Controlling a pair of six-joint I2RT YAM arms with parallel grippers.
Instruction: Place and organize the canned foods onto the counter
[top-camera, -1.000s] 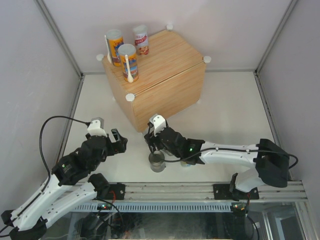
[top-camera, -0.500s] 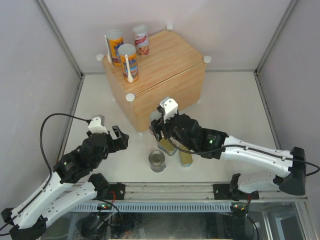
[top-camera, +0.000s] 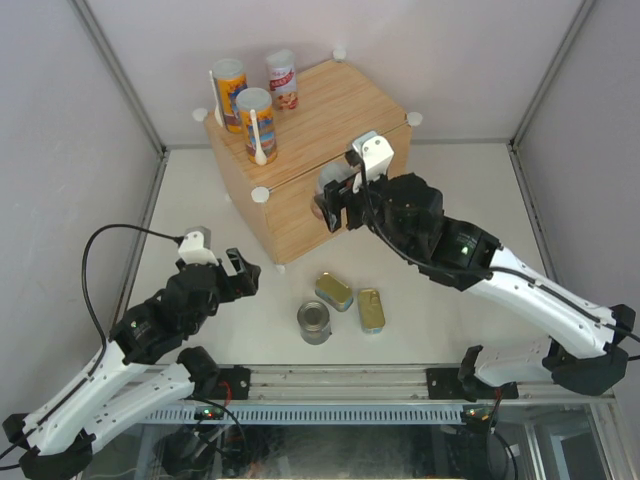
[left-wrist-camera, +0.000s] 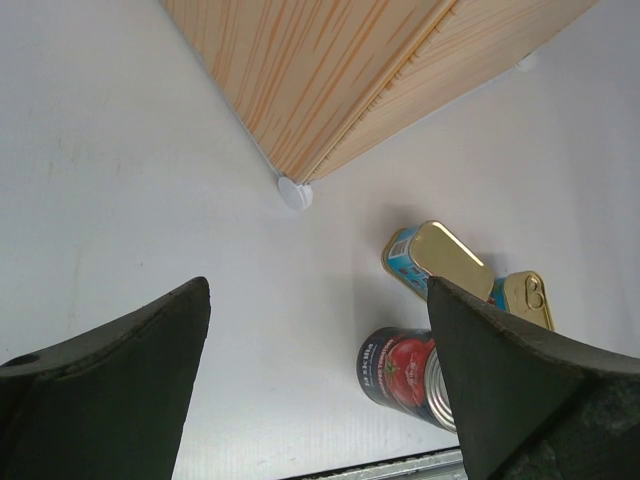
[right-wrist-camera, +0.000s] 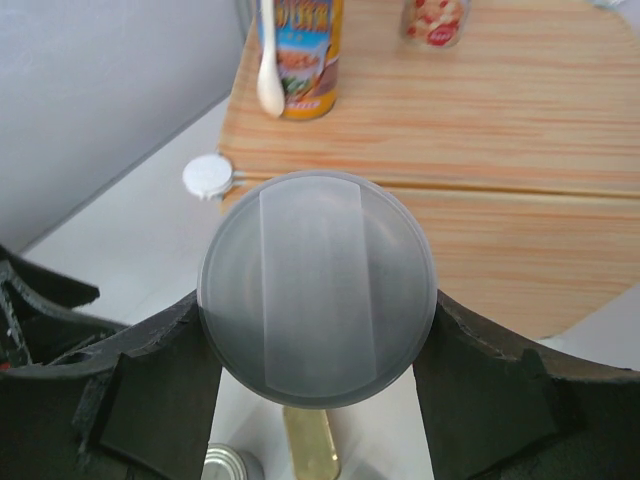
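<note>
Right gripper (top-camera: 338, 203) clamps white-lidded tube (right-wrist-camera: 317, 290), counter (top-camera: 330, 110) front edge just ahead. Left gripper (top-camera: 241, 276) spread, empty; can (left-wrist-camera: 405, 372) and tins (left-wrist-camera: 437, 262) ahead-right.

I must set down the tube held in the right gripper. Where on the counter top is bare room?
The counter top is bare from the white-red tube to its right corner. The left corner is crowded: two orange-blue tubes stand there.
</note>
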